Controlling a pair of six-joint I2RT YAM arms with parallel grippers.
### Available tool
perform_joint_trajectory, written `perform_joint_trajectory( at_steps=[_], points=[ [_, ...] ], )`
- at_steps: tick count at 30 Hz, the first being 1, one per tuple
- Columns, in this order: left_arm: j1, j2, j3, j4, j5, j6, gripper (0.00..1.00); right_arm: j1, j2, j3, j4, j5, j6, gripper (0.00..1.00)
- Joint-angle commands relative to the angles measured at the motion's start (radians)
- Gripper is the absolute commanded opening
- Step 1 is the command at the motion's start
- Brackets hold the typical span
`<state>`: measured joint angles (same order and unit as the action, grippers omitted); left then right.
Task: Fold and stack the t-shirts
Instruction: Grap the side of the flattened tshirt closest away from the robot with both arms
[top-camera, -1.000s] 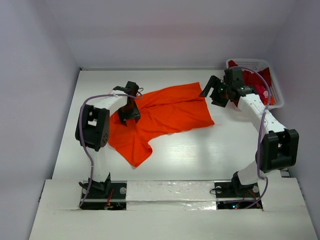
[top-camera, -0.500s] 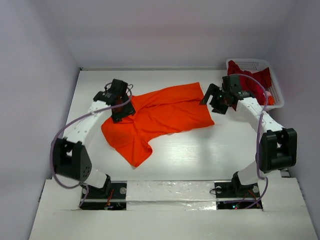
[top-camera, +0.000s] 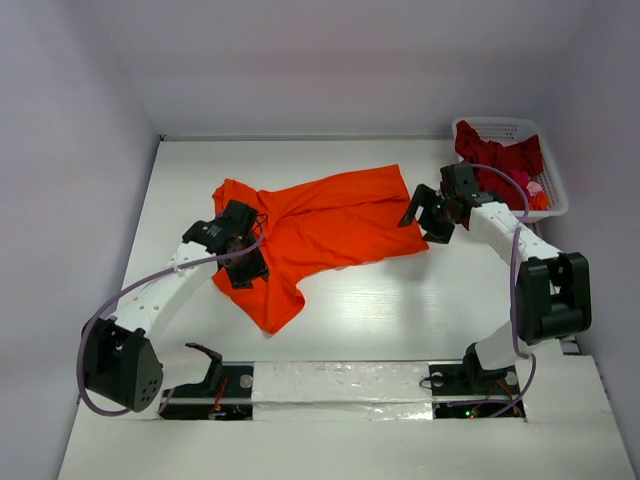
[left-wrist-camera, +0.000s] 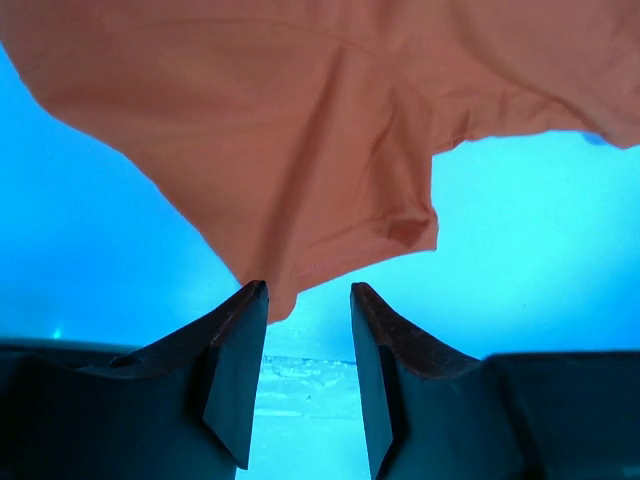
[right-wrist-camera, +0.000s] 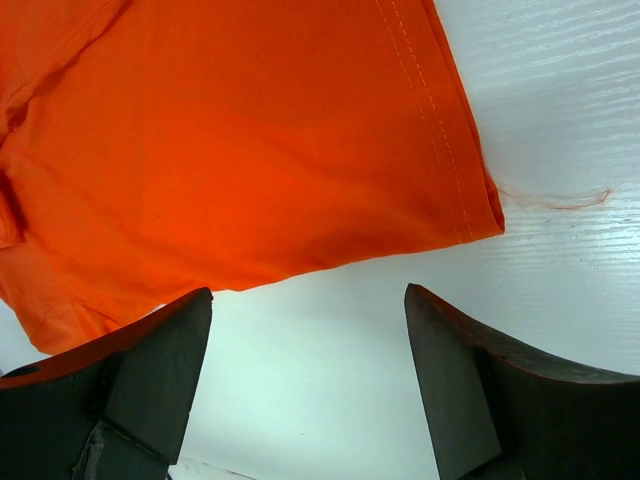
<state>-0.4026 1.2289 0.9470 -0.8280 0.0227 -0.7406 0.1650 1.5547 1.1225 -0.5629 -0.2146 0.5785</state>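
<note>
Orange shirt (top-camera: 330, 222) lies mid-surface (top-camera: 400, 300), white showing past every edge. Left end effector (left-wrist-camera: 308, 292) narrowly open at shirt's edge; right end effector (right-wrist-camera: 308, 296) wide open over hem corner.

you see your left gripper (left-wrist-camera: 308, 290) with its dark fingers (left-wrist-camera: 235, 360) parted at the bottom, blue-tinted table (left-wrist-camera: 520, 250) showing in the gap, and the orange t-shirt (left-wrist-camera: 300, 150) spread above, its lowest corner just beside the left-hand fingertip.
</note>
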Motion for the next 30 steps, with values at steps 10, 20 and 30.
perform_joint_trajectory(
  at_steps=[10, 20, 30],
  points=[
    [-0.068, -0.077, -0.036, -0.154, 0.078, -0.011, 0.39, 0.007, 0.008, -0.009, 0.054, -0.022, -0.008, 0.82],
    [-0.119, -0.108, -0.131, -0.140, 0.161, -0.046, 0.43, 0.007, 0.013, 0.005, 0.051, -0.031, -0.014, 0.82],
    [-0.160, -0.062, -0.145, -0.126, 0.175, -0.072, 0.47, 0.007, 0.008, -0.001, 0.057, -0.048, -0.014, 0.82]
  ],
)
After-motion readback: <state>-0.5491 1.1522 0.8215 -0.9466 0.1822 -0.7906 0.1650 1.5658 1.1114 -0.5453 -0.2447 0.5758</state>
